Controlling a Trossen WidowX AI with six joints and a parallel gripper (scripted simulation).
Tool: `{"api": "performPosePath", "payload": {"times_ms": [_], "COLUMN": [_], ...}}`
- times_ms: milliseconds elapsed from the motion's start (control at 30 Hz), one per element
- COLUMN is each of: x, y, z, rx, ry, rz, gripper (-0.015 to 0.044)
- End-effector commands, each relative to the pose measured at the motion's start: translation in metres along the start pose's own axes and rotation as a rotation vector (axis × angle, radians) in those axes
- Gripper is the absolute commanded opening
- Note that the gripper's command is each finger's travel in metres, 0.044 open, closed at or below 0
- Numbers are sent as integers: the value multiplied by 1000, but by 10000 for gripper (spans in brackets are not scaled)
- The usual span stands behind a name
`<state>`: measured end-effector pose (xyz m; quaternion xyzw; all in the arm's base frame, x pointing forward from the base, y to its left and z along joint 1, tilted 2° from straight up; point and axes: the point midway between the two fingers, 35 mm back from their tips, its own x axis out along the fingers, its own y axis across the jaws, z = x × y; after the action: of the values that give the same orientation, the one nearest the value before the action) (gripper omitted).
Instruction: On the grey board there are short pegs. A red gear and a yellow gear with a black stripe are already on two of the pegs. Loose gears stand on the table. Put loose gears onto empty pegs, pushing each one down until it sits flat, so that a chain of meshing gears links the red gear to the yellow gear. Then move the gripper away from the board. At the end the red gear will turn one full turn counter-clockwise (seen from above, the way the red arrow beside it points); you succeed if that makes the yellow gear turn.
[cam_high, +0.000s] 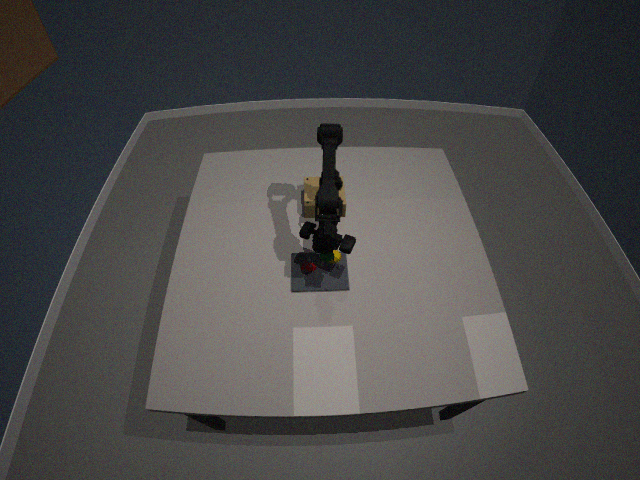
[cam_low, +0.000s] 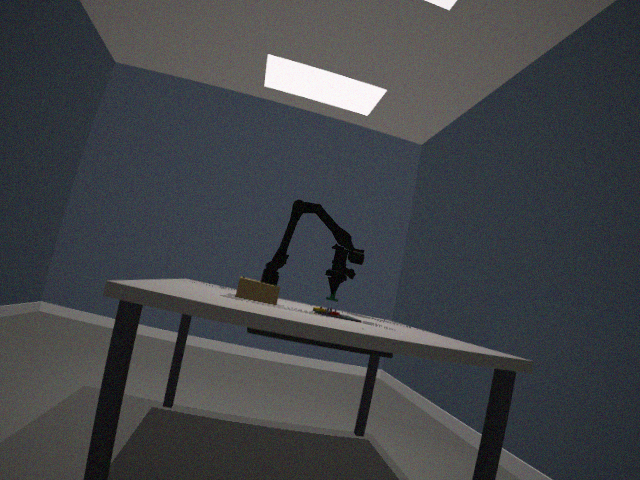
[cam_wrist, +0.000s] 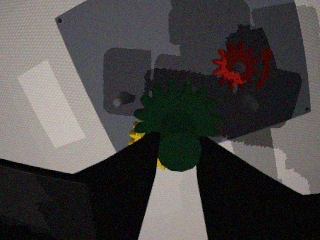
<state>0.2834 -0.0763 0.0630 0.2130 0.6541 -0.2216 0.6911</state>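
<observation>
My gripper (cam_wrist: 178, 142) (cam_low: 332, 295) is shut on a green gear (cam_wrist: 175, 110) (cam_low: 332, 298) (cam_high: 326, 256) and holds it in the air above the grey board (cam_high: 320, 283) (cam_wrist: 87, 30). The red gear (cam_wrist: 236, 66) (cam_high: 308, 267) (cam_low: 334, 313) sits on the board, with the red arrow (cam_wrist: 265, 67) beside it. The yellow gear (cam_high: 336, 255) (cam_low: 318, 309) (cam_wrist: 135, 136) is mostly hidden behind the green gear and a finger in the wrist view. A short peg (cam_wrist: 118, 102) stands left of the green gear in the wrist view. Another peg (cam_wrist: 248, 102) shows faintly in shadow below the red gear.
A tan block (cam_high: 310, 206) (cam_low: 257, 290) stands at the arm's base, behind the board. The table (cam_high: 232, 310) (cam_low: 439, 343) carries the board near its middle. Dark shadows of the arm and gripper cover much of the board. No other loose gear can be made out.
</observation>
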Motion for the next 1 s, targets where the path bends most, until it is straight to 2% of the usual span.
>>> {"api": "performPosePath", "payload": {"times_ms": [0, 967], "x": [4, 6], "y": [-8, -16], "z": [4, 7], "rx": [-4, -13], "ry": [-2, -3], "rz": [1, 1], "gripper": [0, 0]}}
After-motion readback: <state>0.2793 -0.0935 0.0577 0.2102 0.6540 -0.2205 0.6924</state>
